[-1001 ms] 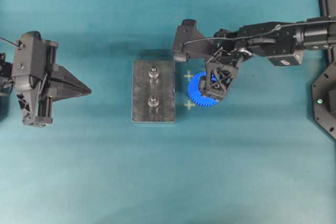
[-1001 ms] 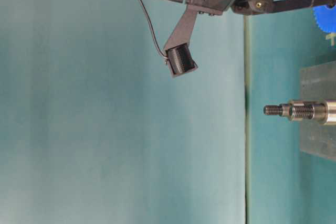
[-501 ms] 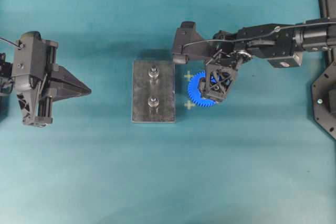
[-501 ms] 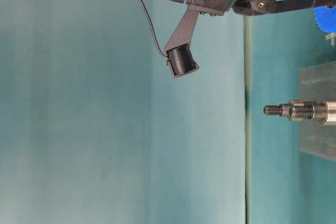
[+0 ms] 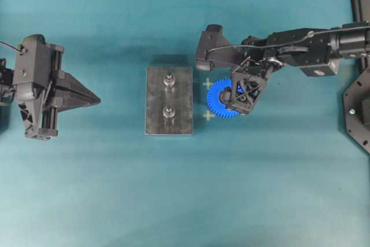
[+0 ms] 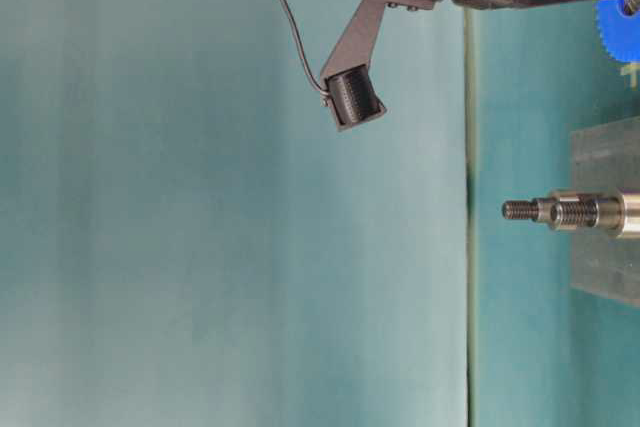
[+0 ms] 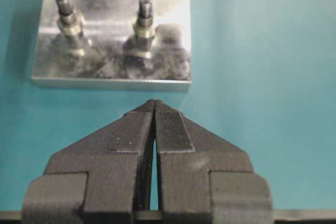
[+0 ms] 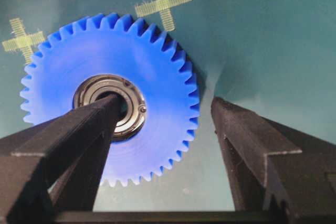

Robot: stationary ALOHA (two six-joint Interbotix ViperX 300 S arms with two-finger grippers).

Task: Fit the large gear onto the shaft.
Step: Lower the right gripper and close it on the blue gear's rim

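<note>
The large gear (image 5: 215,98), blue with a metal bearing, lies flat on the mat just right of the grey plate (image 5: 156,100). Two shaft pegs (image 5: 169,79) (image 5: 169,112) stand on the plate with nothing on them. My right gripper (image 5: 237,101) hovers over the gear, open. In the right wrist view one finger (image 8: 79,140) points at the bearing hole of the gear (image 8: 152,66), and the other finger (image 8: 247,145) stands outside its toothed rim. My left gripper (image 5: 95,100) is shut and empty, well left of the plate (image 7: 110,51).
Two pale cross marks (image 5: 207,84) (image 5: 207,115) sit on the mat beside the gear. A black frame (image 5: 358,114) runs along the right edge. The table-level view shows the shaft pegs (image 6: 560,211) side-on and the right arm's camera (image 6: 352,97) hanging above.
My right arm has shifted slightly to the right, away from the plate, still open over the gear. The gear, the plate and the left arm have not moved.
</note>
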